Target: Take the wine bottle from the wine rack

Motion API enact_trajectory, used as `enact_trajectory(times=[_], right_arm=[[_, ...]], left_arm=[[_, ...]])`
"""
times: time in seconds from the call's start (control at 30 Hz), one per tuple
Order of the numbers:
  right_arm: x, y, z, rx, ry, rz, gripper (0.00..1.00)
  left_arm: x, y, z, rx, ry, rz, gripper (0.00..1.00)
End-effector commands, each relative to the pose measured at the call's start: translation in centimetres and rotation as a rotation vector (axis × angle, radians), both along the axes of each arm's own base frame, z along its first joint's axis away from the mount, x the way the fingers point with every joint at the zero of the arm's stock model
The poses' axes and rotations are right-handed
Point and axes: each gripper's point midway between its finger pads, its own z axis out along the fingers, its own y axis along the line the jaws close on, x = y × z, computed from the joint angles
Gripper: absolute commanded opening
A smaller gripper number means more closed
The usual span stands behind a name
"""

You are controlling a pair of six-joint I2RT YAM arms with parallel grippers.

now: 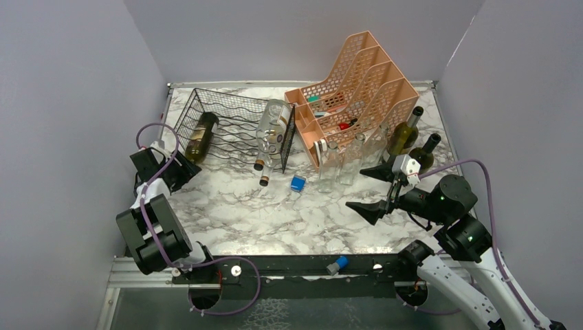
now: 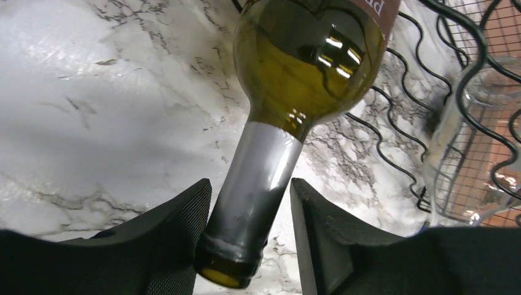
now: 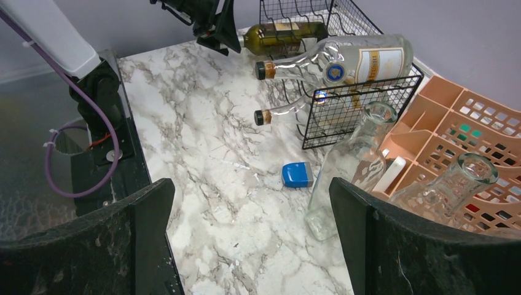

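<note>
The black wire rack (image 1: 230, 120) stands at the back left. An olive-green wine bottle (image 1: 201, 135) lies in its left side, neck toward me. My left gripper (image 1: 180, 167) is at that neck. In the left wrist view the bottle (image 2: 307, 67) fills the top and its grey-foiled neck (image 2: 261, 172) lies between my open fingers (image 2: 184, 215); the left pad touches the lip and a gap shows on the right. A clear labelled bottle (image 1: 273, 126) lies in the rack's right side. My right gripper (image 1: 357, 187) is open and empty above the table at the right.
A second clear bottle's neck (image 1: 264, 175) pokes out under the rack's right end. A blue block (image 1: 298, 183) lies mid-table. Clear glass bottles (image 1: 330, 165) and two dark green bottles (image 1: 405, 134) stand by the peach file organizer (image 1: 357, 82).
</note>
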Motion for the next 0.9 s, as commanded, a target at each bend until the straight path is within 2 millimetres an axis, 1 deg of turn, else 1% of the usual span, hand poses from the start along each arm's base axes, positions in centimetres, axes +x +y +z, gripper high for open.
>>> enact_trajectory(times=[0.0,0.07,0.17,0.2,0.3,0.4,0.53,0.67,0.77,0.8,0.87], right_arm=[[0.0,0.0,1.4,0.019,-0.041,-0.004,0.99],[0.0,0.0,1.4,0.019,-0.039,-0.004,1.00],[0.1,0.1,1.3,0.018,-0.035,-0.002,1.00],[0.1,0.1,1.3,0.019,-0.036,-0.001,1.00],[0.2,0.2,1.3,0.016,-0.033,0.000,1.00],[0.4,0.2,1.4,0.015,-0.031,0.000,1.00],[0.5,0.3,1.5,0.011,-0.029,0.001,1.00],[0.5,0.3,1.4,0.010,-0.027,-0.001,1.00],[0.5,0.3,1.4,0.009,-0.027,0.001,1.00],[0.5,0.3,1.4,0.010,-0.027,0.001,1.00],[0.5,0.4,1.4,0.010,-0.028,0.002,1.00]], left_arm=[[0.9,-1.6,2.3,-0.040,-0.113,-0.099,0.52],[1.0,-2.2,2.4,-0.064,-0.120,-0.124,0.46],[1.0,-2.9,2.5,-0.095,-0.132,-0.152,0.45],[1.2,-3.1,2.7,-0.104,-0.139,-0.160,0.45],[1.6,-3.3,2.8,-0.116,-0.152,-0.175,0.53],[1.8,-3.4,2.8,-0.125,-0.163,-0.181,0.53],[1.9,-3.6,2.5,-0.141,-0.159,-0.181,0.40],[1.2,-4.1,2.5,-0.165,-0.156,-0.176,0.30],[0.4,-4.5,2.5,-0.183,-0.137,-0.153,0.16],[-0.1,-4.7,2.2,-0.192,-0.124,-0.135,0.13],[-0.8,-5.2,2.1,-0.214,-0.123,-0.116,0.12]])
